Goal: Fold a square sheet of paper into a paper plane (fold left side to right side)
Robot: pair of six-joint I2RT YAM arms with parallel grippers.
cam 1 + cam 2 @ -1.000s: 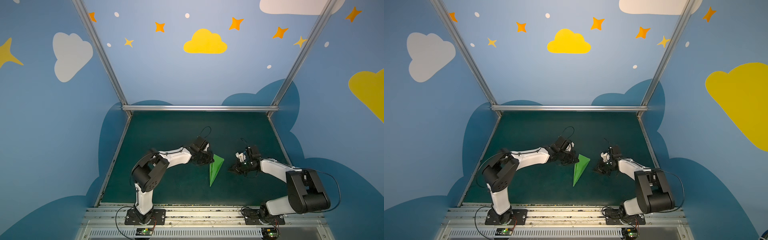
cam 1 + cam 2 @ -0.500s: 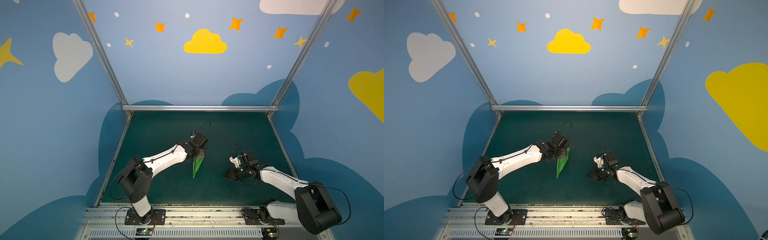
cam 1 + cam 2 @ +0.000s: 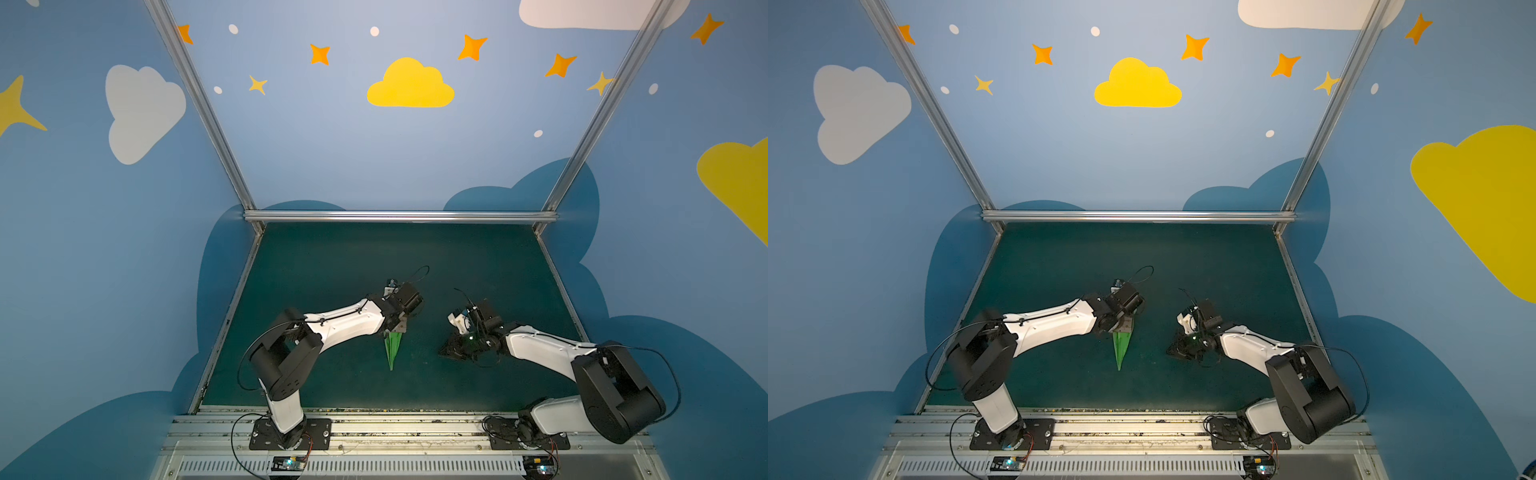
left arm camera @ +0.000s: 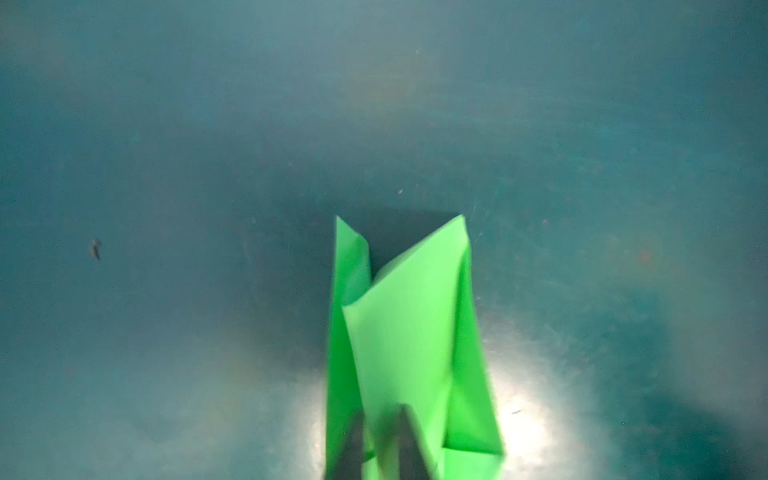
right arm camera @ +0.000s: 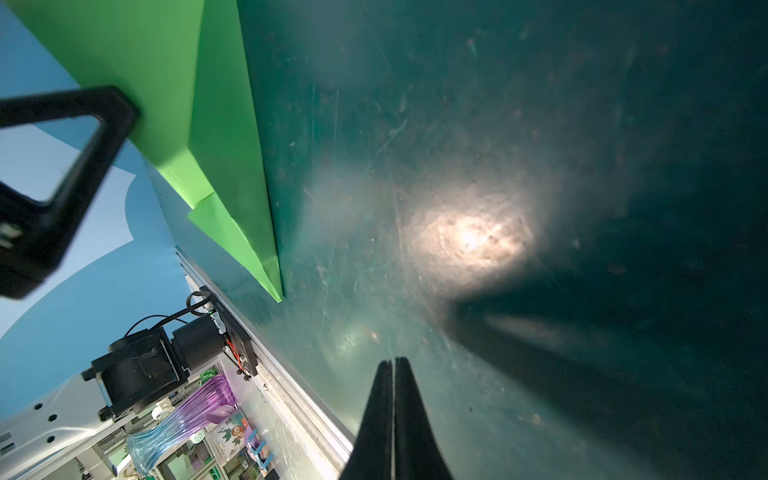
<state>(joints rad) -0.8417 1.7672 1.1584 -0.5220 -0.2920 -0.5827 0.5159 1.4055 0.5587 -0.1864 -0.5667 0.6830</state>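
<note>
Paper plane [image 3: 392, 348] on mat [image 3: 332, 270]; left pincer [image 3: 397, 329] at tail, grip unclear, arm outstretched; right pincer [image 5: 392, 365] pressed together.

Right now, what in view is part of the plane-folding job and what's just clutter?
In the job:
paper plane, bright green, nose on the mat
left tool, at the plane's wide end
right tool, shut, empty, apart from the plane

Just lying about:
purple and blue shiny plastic wrapping, beyond the table's edge
yellow cloud decal and the other wall shapes
</note>
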